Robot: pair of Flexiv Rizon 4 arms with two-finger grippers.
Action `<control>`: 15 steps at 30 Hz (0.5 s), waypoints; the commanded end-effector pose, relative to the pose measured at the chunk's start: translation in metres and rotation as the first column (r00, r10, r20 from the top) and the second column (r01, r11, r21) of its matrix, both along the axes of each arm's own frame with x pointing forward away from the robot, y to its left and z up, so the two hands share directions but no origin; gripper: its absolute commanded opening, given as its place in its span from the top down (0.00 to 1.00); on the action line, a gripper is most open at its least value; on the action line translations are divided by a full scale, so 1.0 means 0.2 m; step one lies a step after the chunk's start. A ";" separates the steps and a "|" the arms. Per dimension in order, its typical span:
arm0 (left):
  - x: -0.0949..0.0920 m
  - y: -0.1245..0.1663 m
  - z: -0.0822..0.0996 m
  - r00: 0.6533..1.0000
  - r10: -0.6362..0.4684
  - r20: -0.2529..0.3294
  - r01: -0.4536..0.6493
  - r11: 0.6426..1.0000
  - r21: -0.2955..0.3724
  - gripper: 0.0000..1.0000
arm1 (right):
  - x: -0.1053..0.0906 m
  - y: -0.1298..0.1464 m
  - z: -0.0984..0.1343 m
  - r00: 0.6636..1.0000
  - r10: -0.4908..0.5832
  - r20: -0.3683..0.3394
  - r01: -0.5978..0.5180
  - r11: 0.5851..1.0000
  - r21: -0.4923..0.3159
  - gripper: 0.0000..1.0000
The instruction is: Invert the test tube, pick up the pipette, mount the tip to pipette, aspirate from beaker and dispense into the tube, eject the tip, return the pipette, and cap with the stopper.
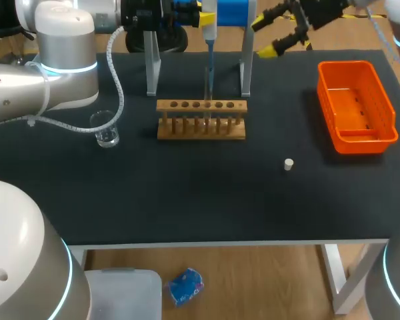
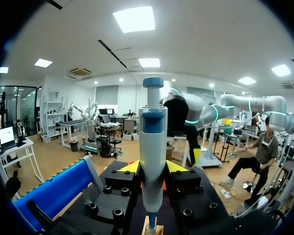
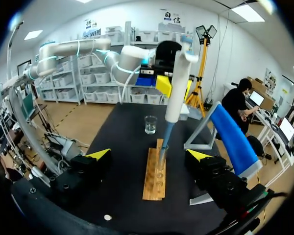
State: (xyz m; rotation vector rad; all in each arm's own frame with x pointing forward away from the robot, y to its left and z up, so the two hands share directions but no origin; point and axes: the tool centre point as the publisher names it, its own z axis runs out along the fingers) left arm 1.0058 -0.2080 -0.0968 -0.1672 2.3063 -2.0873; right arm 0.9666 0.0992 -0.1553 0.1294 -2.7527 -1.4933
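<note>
Treating the head view like a clock dial centred on the light wooden test-tube rack [image 1: 201, 120]: my left pincer [image 2: 153, 169] is up at 12 o'clock, clamped from both sides on the white-and-blue plastic pipette [image 2: 153, 147]. The pipette hangs upright with its thin lower end down at the rack's row of holes, about mid-row. Honestly can't tell if it's actually inside a tube. My right pincer [image 3: 148, 155] sits around 1 o'clock, fingers spread wide with nothing between them. The small clear glass beaker [image 1: 107, 133] is at 9 o'clock and the orange plastic bin [image 1: 355, 107] at 3 o'clock. The little white stopper [image 1: 289, 164] lies on the black tabletop [image 1: 187, 193] around 4 o'clock, well apart from the rack. The blue-topped metal pipette stand [image 1: 237, 13] is just behind the rack at 12.
</note>
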 end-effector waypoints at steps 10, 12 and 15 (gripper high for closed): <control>0.00 0.00 0.00 1.000 0.001 0.000 -0.001 1.000 0.002 1.00 | -0.03 0.07 -0.35 0.999 -0.048 -0.009 0.048 0.999 -0.009 0.00; 0.00 0.00 0.00 1.000 0.001 0.000 -0.001 1.000 0.002 1.00 | -0.03 0.09 -0.39 0.999 -0.053 -0.011 0.053 0.999 -0.008 0.00; 0.00 0.00 0.00 1.000 0.001 0.000 -0.001 1.000 0.002 1.00 | -0.04 0.10 -0.43 0.998 -0.053 -0.013 0.053 0.999 -0.009 0.00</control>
